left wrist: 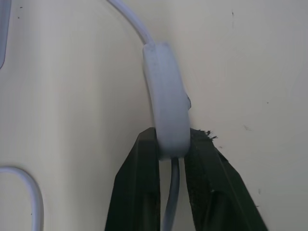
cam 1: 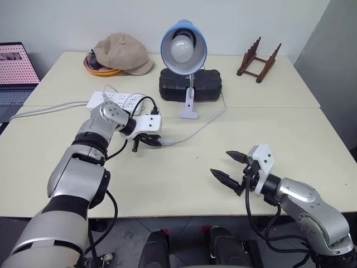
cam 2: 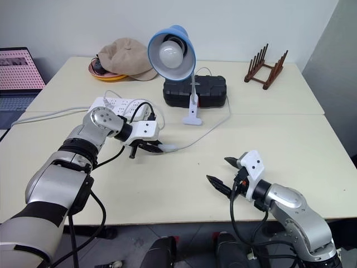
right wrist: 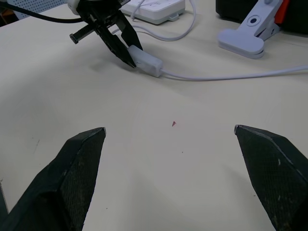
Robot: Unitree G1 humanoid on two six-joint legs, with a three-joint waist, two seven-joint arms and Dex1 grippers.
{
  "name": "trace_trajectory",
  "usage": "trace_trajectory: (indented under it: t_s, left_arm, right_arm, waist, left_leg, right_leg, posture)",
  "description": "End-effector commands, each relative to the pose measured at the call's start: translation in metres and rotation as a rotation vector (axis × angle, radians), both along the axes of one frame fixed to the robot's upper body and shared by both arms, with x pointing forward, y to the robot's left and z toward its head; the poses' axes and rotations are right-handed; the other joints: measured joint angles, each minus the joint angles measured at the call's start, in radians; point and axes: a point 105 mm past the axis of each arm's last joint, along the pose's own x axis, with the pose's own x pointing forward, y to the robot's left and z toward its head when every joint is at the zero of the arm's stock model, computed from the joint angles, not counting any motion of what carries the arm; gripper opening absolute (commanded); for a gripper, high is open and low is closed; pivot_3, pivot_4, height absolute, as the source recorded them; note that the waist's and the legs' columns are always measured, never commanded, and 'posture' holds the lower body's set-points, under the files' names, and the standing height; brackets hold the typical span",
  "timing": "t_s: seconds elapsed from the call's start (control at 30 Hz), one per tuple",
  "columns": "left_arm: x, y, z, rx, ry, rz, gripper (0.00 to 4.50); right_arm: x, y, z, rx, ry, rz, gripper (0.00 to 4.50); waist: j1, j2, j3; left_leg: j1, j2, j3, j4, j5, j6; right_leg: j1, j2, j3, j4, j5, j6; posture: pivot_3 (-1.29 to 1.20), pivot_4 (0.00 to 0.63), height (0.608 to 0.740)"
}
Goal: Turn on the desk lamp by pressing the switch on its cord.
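Mid-table | left end effector (cam 1: 158, 143) clamped on switch (right wrist: 146, 62) | right end effector (cam 1: 228, 166) apart near front edge

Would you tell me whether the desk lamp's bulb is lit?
No, the bulb in the desk lamp looks plain white and unlit.

Even, bright, diffuse room light covers the cream surface (cam 1: 167, 184), with no hard glare on it. The desk lamp (cam 1: 183, 47) bulb looks pale and throws no light pool of its own around its clip base. Shadows are soft and short: a faint one lies just beneath the left claw (cam 1: 149, 143), another close under the right claw (cam 1: 230, 166). The metal arm shells carry mild highlights. In the left wrist view the switch (left wrist: 166, 96) is slightly soft and washed out, with a grey shadow just beside it. The right wrist view's near fingers (right wrist: 77, 168) are dark and a little blurred.
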Motion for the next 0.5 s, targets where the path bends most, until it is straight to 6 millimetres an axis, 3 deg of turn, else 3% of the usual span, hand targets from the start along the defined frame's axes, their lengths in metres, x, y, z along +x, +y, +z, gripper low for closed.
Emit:
trace_trajectory:
  t_s: [0.03,0.13,0.2,0.33,0.5]
  left_arm:
    - [0.002,-0.009,0.018,-0.146,0.064,0.046,0.38]
    - [-0.001,-0.022,0.028,-0.297,0.206,0.096,0.38]
    - [-0.010,-0.039,0.041,-0.475,0.421,0.139,0.38]
    - [-0.048,-0.071,0.068,-0.716,0.804,0.124,0.38]
    - [-0.084,-0.088,0.075,-0.795,0.979,0.115,0.38]
  right_arm:
    - [-0.001,0.000,0.012,0.016,-0.036,0.009,4.50]
    - [-0.003,0.000,0.011,0.035,-0.019,0.011,4.50]
    - [-0.006,0.005,0.013,0.176,0.068,0.022,4.50]
    - [-0.014,0.011,0.028,0.511,0.258,0.088,4.50]
    - [-0.017,0.017,0.050,0.717,0.359,0.181,4.50]
  waist:
    - [0.000,0.000,0.000]
    - [-0.001,0.000,0.000]
    - [-0.002,0.000,0.000]
    - [-0.012,0.000,0.000]
    - [-0.026,0.000,0.000]
  left_leg:
    - [0.000,0.000,0.000,0.000,0.000,0.000]
    - [0.000,0.000,0.000,0.000,0.000,0.000]
    - [0.000,0.000,0.000,0.000,0.000,0.000]
    - [-0.001,0.000,-0.003,0.000,0.000,0.000]
    - [0.001,0.001,-0.003,0.000,0.000,0.000]
  right_leg:
    - [0.000,0.000,0.000,0.000,0.000,0.000]
    - [0.000,0.000,0.000,0.000,0.000,0.000]
    - [0.000,0.000,0.000,0.000,0.000,0.000]
    - [0.000,0.000,-0.001,0.001,0.000,0.000]
    - [0.001,0.000,-0.001,0.003,0.000,0.000]
  posture:
    - [0.00,0.150,0.740]
    - [0.00,0.150,0.740]
    - [0.00,0.150,0.740]
    - [0.00,0.150,0.740]
    - [0.00,0.150,0.740]
